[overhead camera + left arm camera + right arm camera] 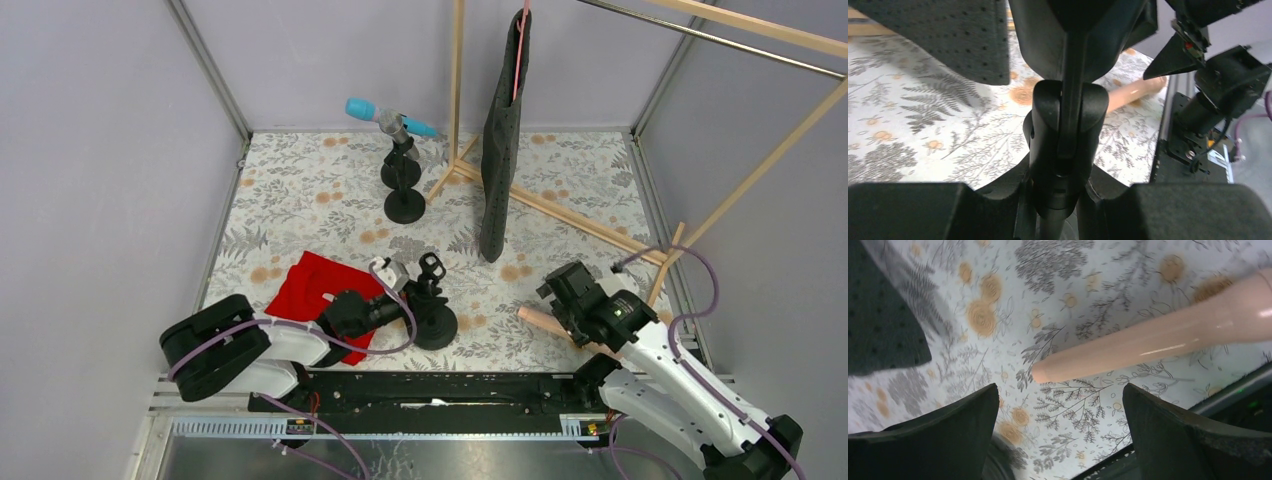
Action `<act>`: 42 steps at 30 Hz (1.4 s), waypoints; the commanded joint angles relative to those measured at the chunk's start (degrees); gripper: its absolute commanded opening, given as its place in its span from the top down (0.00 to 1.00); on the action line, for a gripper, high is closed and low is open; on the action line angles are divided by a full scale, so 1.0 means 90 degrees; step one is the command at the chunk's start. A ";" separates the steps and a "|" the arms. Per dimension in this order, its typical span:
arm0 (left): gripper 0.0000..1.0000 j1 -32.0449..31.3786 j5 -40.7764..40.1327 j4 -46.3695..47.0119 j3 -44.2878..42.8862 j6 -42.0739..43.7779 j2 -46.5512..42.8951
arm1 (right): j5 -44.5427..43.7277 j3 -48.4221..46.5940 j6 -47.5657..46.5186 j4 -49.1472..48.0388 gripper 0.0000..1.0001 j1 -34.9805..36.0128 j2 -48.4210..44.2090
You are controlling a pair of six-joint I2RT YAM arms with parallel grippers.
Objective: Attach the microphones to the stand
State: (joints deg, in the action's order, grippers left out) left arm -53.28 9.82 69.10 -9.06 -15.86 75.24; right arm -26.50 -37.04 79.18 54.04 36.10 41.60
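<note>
Top view: cyan microphone (380,112) clipped on a back stand (402,152), upper centre; peach microphone (540,321) lying lower right under the right gripper (562,290). Left wrist: left gripper (1058,200) clamped on the post of the near stand (1063,130). Right wrist: fingers (933,440) wide apart, peach microphone upper right

On the flowery table (300,190) — a red cloth (318,290) near left, a black stand (436,328) near middle, a pink microphone (538,320) near right.

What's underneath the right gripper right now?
The peach-pink microphone lies flat on the floral tablecloth below the right gripper, whose fingers are open and not touching it. From above, its handle end and a bit of its head show; the gripper covers the middle.
</note>
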 commanded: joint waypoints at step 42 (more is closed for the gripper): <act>1.00 -0.0594 0.1228 0.1875 -0.0470 0.1138 0.1147 | -0.0816 0.2179 0.2633 -0.1508 0.50 -0.0122 0.0571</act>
State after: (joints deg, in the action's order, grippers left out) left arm -58.41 17.87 79.09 -9.82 -8.23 85.71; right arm -32.10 -19.92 103.44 39.92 35.48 47.77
